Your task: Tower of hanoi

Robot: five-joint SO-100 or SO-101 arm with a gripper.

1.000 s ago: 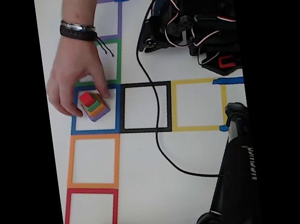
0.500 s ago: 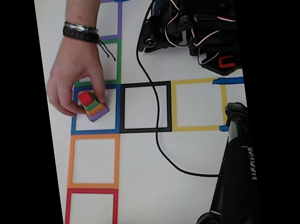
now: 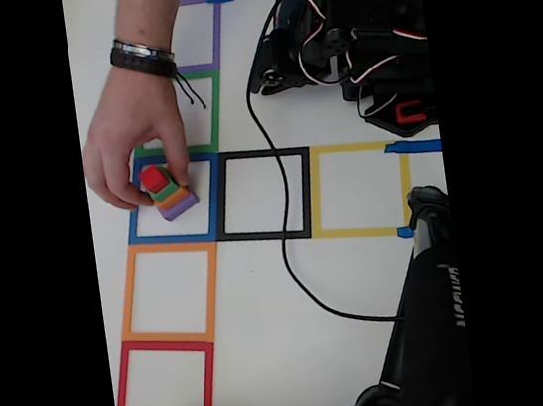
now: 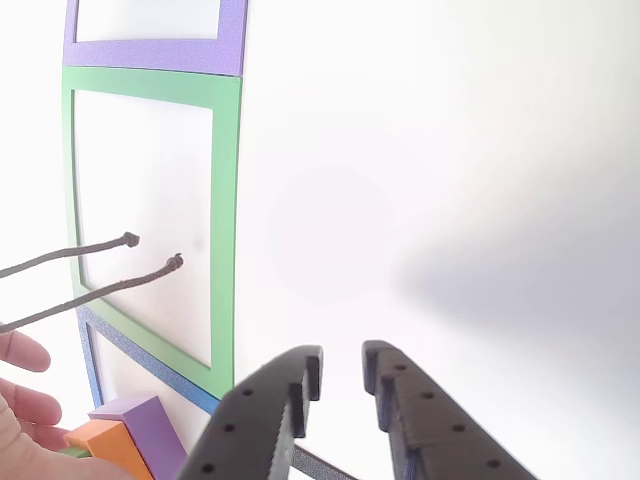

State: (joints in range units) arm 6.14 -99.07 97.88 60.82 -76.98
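A small stack of blocks [image 3: 168, 192], purple at the bottom, then orange, green and red on top, stands in the blue taped square [image 3: 213, 196]. A person's hand [image 3: 131, 121] grips the stack from above. The other view shows the stack's purple and orange blocks [image 4: 140, 420] at the lower left, with fingertips [image 4: 20, 400] beside them. The arm sits folded at the top right of the fixed view, its gripper [image 3: 265, 74] well right of the stack. In the other view the gripper [image 4: 342, 362] is shut with only a narrow slit between its fingers, and it holds nothing.
Taped squares lie around: black [image 3: 308, 188], yellow [image 3: 404, 185], orange [image 3: 126, 297], red [image 3: 125, 397], green [image 3: 217, 110] and purple [image 3: 217, 35]. A black cable [image 3: 283, 251] runs across the sheet. A black stand [image 3: 427, 323] fills the lower right. Bracelet cords [image 4: 120, 262] hang over the green square.
The hand has shifted its fingers slightly on the stack and nudged it a little up and to the left. The arm has not moved.
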